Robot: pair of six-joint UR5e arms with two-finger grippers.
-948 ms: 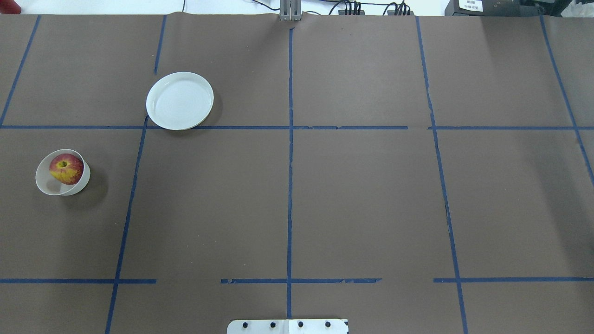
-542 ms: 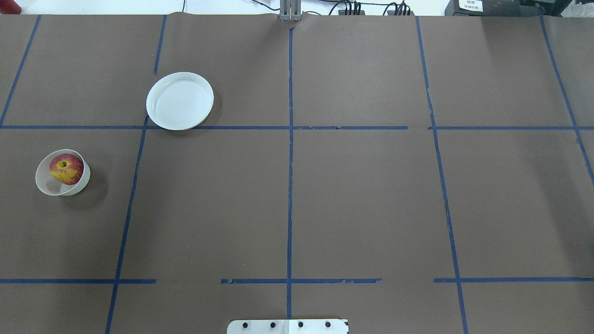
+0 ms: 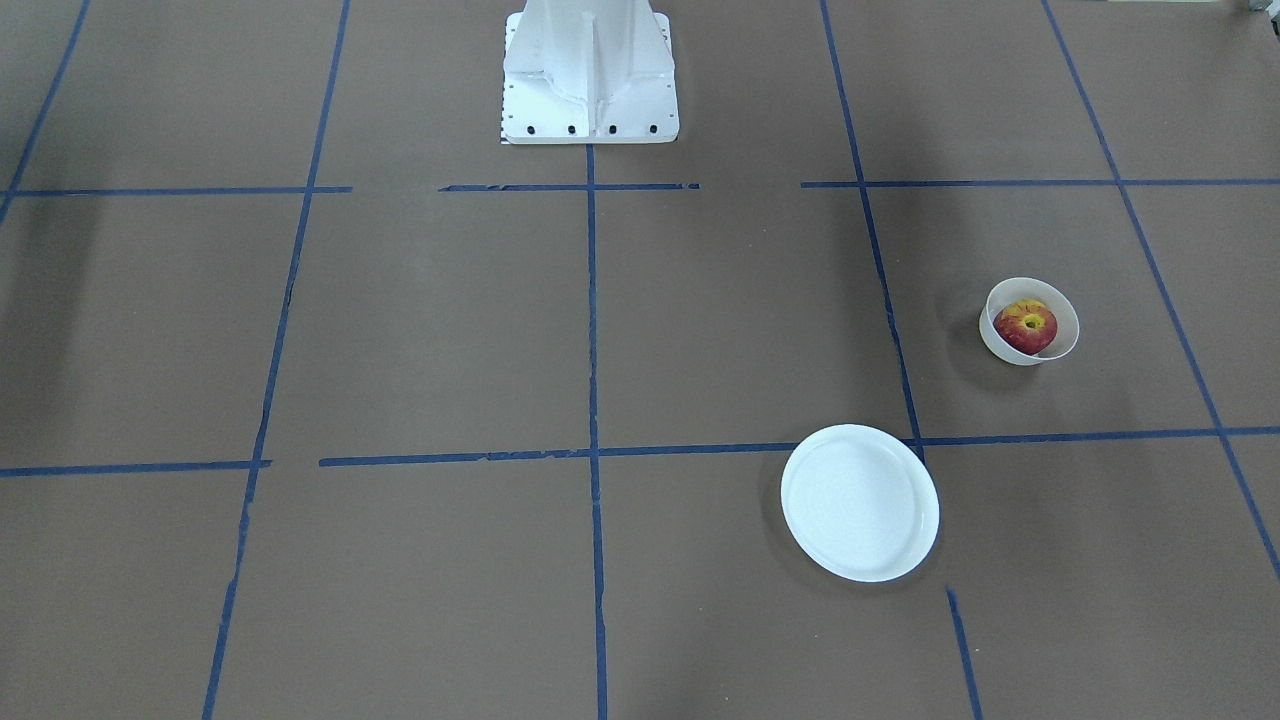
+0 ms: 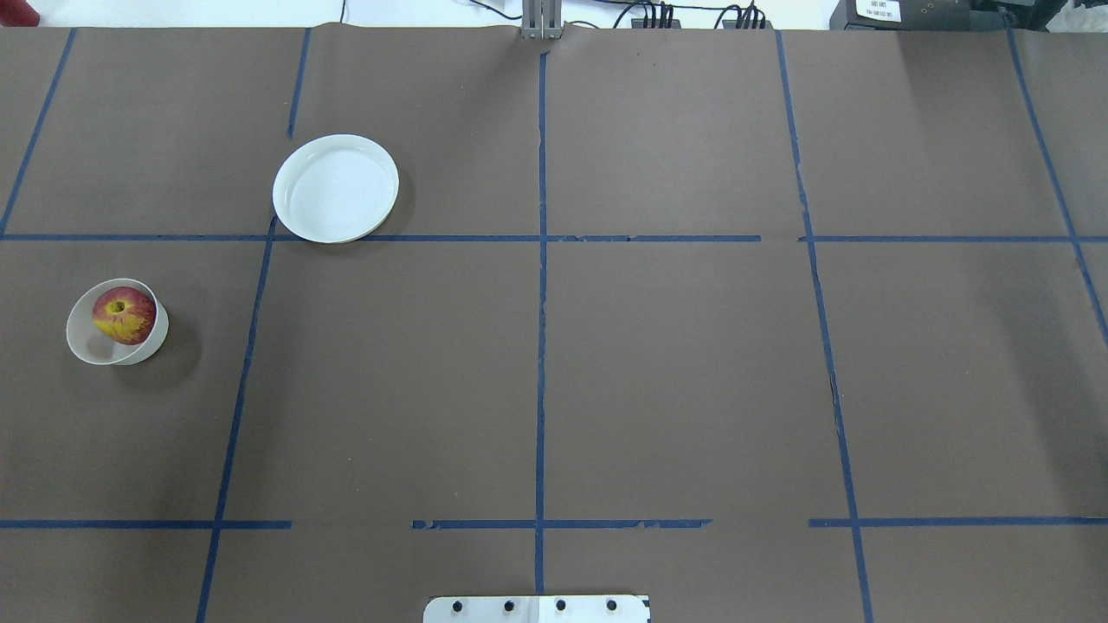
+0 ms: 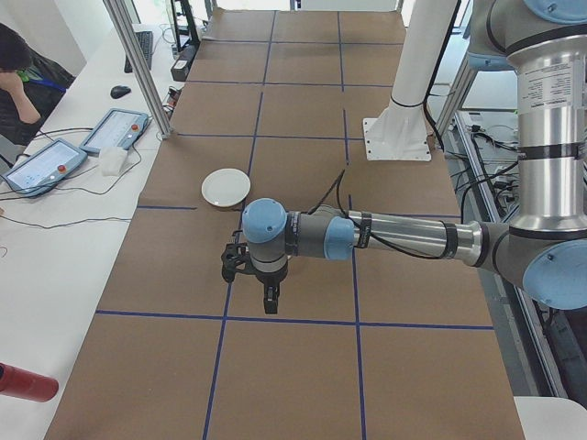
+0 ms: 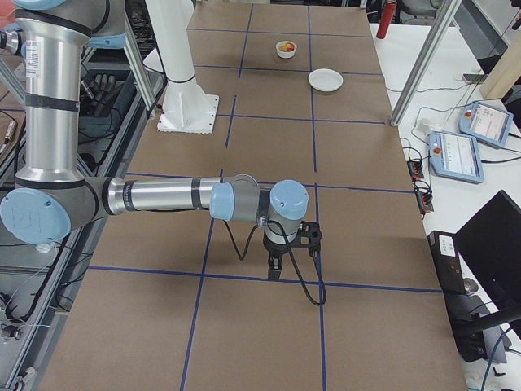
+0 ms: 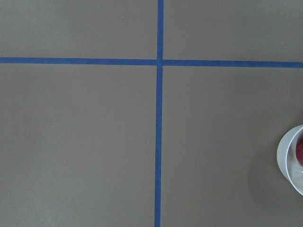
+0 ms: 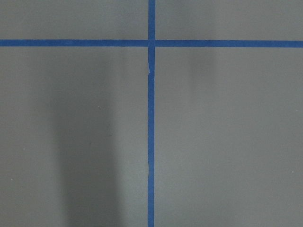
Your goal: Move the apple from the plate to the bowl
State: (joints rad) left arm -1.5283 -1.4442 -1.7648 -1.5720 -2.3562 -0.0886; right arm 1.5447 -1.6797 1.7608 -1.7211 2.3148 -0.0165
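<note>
The red apple (image 4: 124, 315) with a yellow patch sits inside the small white bowl (image 4: 82, 342) at the table's left. It also shows in the front view (image 3: 1026, 326), and the bowl's edge shows in the left wrist view (image 7: 288, 158). The white plate (image 4: 336, 188) lies bare farther back, apart from the bowl. No arm shows in the overhead or front views. The left gripper (image 5: 269, 298) and the right gripper (image 6: 274, 267) show only in the side views, held above the table and pointing down. I cannot tell whether either is open or shut.
The brown table cover (image 4: 675, 363) is marked with blue tape lines. The white robot base (image 3: 590, 70) stands at the table's near middle edge. Tablets and cables (image 5: 55, 160) lie on the side bench beyond the table's far edge.
</note>
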